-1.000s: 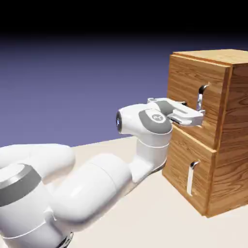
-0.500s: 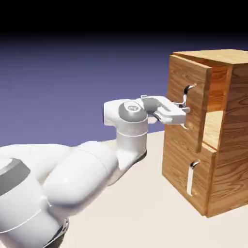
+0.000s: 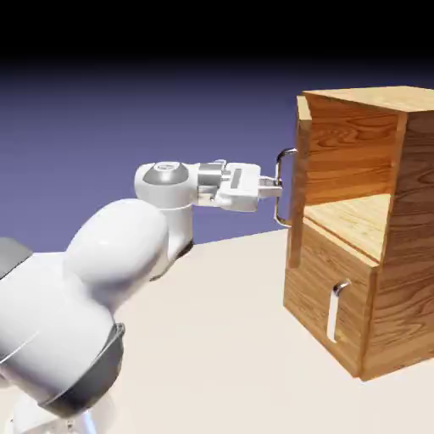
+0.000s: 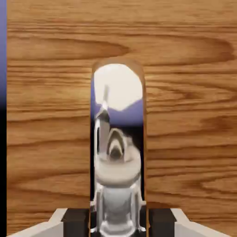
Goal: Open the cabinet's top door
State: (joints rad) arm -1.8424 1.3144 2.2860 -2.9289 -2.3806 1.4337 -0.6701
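gripper: two grey fingers clamped on the top door's vertical silver bar handle | upper wood-grain door panel: swung wide, seen edge-on, compartment exposed | tall orange-brown wooden cabinet: exterior view's right | lower door panel: flush.

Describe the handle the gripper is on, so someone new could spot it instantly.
Find the tall wood-grain cabinet at the exterior view's right; its top door is swung wide open, seen nearly edge-on, exposing a bare shelf. The handle is the silver bar on that door, clamped in the white arm's gripper. The lower door's handle looks alike but sits on a shut panel, untouched.
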